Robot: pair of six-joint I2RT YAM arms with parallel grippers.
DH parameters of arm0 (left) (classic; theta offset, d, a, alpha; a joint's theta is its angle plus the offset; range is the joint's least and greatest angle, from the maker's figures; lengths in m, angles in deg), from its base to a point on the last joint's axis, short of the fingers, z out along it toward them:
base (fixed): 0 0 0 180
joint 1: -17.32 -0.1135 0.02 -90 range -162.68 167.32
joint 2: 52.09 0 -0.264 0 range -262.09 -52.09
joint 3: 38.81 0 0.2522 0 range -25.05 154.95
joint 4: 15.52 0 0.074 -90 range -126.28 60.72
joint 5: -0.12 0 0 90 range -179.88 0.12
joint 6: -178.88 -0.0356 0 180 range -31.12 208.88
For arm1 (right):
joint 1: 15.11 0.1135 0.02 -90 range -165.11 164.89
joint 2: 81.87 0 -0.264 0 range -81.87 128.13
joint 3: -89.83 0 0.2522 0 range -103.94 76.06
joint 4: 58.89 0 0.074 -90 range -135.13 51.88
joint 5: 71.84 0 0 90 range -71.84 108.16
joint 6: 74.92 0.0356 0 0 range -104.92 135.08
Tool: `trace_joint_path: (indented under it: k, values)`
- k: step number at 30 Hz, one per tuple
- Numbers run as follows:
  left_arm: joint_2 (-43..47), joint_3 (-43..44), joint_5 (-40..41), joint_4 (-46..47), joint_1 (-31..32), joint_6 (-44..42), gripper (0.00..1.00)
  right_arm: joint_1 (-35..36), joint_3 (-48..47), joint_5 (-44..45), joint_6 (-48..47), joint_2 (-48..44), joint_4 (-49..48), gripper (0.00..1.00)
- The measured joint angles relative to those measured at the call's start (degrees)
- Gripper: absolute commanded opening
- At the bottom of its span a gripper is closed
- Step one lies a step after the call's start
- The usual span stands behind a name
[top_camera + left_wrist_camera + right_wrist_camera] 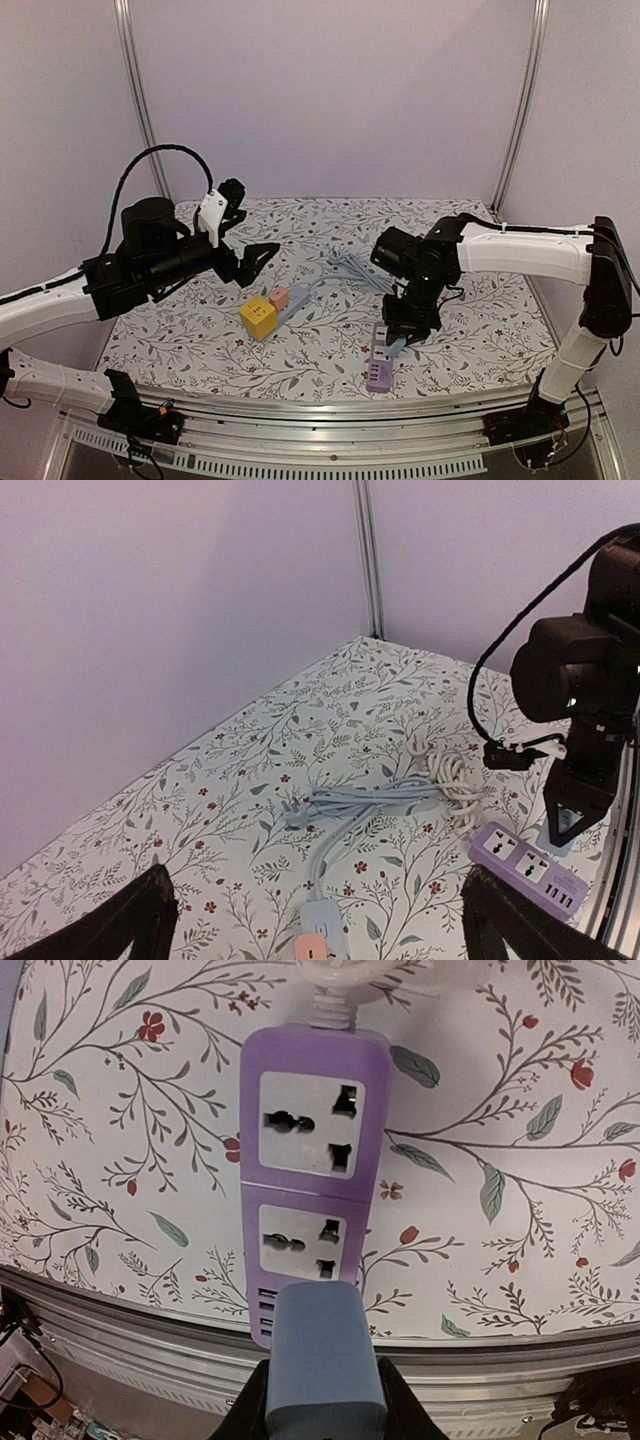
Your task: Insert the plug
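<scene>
The right gripper (322, 1405) is clamped on the plug (324, 1358), its dark fingers (250, 1412) pressing the body from both sides. The plug is a blue-grey block with rounded corners and a plain matte back; its prongs are hidden from the wrist camera. It hangs over the near end of the strip (312, 1080), covering part of the row of small ports there, and whether it touches the strip cannot be told. The strip is purple, with two white socket faces in line, both of them free, and a white cord (328, 1000) leaves its far end. It lies lengthwise on the flowered table (480, 330), its near end close to the metal rail at the front edge. Left of it and well apart sit a yellow block (260, 317) and a pink block (279, 297), touching or nearly so, and a bundled grey cable (348, 268) lies behind them. The left gripper (255, 225) is raised above the table's left side with its jaws spread wide, holding nothing.
</scene>
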Motion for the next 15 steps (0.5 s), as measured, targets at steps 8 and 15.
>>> trace_joint_path:
  k: [8, 15]
  values:
    - [0.0, 0.0, 0.0, -0.1, 0.0, 0.0, 0.99, -0.1, 0.6, 0.1, -1.4, 1.5, -1.6, 0.0]
    - [0.0, 0.0, 0.0, -0.3, 0.0, 0.1, 0.99, -0.5, 1.3, 0.2, -1.4, 1.7, -2.6, 0.0]
